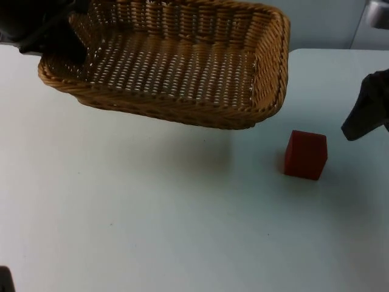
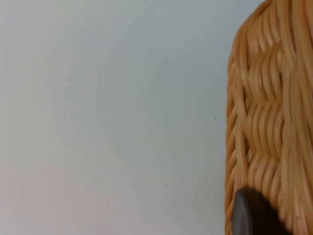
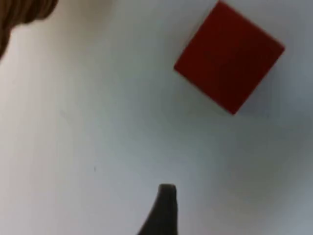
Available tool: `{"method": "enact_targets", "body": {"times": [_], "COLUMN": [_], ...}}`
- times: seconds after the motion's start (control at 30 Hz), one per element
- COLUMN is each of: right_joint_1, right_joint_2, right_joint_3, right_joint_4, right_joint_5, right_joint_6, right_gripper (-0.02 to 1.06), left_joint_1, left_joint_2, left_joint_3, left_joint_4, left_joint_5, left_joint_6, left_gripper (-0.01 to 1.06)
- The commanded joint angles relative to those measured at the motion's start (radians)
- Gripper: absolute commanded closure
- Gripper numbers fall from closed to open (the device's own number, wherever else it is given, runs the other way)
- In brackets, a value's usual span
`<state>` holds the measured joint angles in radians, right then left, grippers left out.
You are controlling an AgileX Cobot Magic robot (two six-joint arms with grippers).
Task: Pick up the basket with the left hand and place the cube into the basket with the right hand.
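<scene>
Left gripper clamped basket, lifted at 12. Right gripper, fingers unclear, probably approaching cube; next grasp.

Baskets: we count one wicker basket
Cubes: we count one red cube
Grippers: we make out two, the left and right grippers, partly cropped

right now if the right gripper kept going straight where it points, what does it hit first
Most likely bare table. The right gripper hangs beside the cube, and in its wrist view the cube sits off the fingertip's line. Depth is unclear, so a graze is possible.
</scene>
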<state>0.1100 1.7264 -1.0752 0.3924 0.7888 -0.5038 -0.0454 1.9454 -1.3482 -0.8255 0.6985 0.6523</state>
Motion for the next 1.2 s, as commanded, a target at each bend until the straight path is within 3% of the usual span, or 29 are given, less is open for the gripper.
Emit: {"method": "enact_targets", "body": {"times": [0.0, 0.13, 0.37, 0.63, 1.17], "right_joint_1": [0.020, 0.032, 0.037, 0.042, 0.138], "right_joint_2": [0.011, 0.040, 0.178, 0.263, 0.275], "right_joint_3": [-0.018, -0.045, -0.101, -0.104, -0.104], "right_joint_4": [-0.024, -0.017, -0.022, 0.076, 0.080], "right_joint_5": [-0.075, -0.135, -0.134, -0.215, -0.344], "right_joint_6": [0.107, 0.175, 0.343, 0.355, 0.347], "right_gripper": [0.28, 0.27, 0.06, 0.06, 0.06], "left_joint_1": [0.002, 0.002, 0.002, 0.002, 0.002], "left_joint_2": [-0.014, -0.014, -0.014, -0.014, -0.014], "left_joint_3": [-0.003, -0.003, -0.003, -0.003, -0.003], "left_joint_4": [-0.038, -0.038, -0.039, -0.039, -0.039], "left_joint_5": [-0.001, -0.001, -0.004, -0.015, -0.073], "left_joint_6": [-0.006, -0.006, -0.006, -0.006, -0.006], "left_gripper": [1.05, 1.05, 1.05, 1.05, 1.05]}}
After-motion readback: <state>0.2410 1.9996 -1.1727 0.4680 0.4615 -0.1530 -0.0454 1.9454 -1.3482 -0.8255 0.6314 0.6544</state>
